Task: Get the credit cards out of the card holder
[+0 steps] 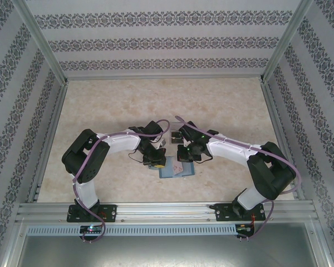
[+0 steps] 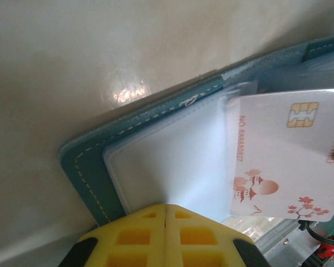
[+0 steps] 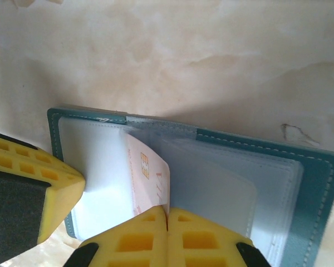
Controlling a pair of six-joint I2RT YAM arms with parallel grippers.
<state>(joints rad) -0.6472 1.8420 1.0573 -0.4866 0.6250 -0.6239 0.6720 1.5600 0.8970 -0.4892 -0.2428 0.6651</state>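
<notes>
We see the card holder [image 3: 317, 183] open on the table [image 3: 172, 55]. The right claw [image 3: 167, 214] pinches a credit card [image 3: 147, 172] rising at its 12 o'clock. The left claw [image 2: 166, 210], pressed together, nips the holder's clear sleeve [image 2: 172, 161], the card at its 2 o'clock.

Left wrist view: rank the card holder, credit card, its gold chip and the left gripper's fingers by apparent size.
1. card holder
2. credit card
3. gold chip
Left gripper's fingers unranked: nearest the lens and cropped.
</notes>
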